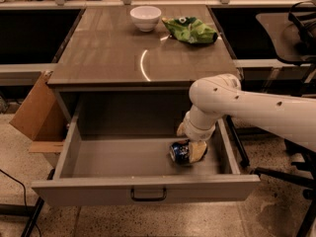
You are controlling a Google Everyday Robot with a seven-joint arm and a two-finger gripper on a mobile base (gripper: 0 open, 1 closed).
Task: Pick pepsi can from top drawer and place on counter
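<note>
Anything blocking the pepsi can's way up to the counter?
Nothing visible. The gripper is at the pepsi can in the open top drawer; the white bowl and green bag sit far back on the counter.

Below the front-right corner of the grey-brown counter (pixel 108 48), the dark-blue metal pepsi can (pixel 177 152) is partly hidden by the pale gripper (pixel 190 151), whose white arm (pixel 266 107) is cut off.

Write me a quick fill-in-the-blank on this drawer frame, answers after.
The drawer stands ___. The can lies on its ___ inside the drawer, with the gripper down in the drawer right beside it. On the counter, the bowl is white and the bag is ___.
Missing words: open; side; green.
</note>
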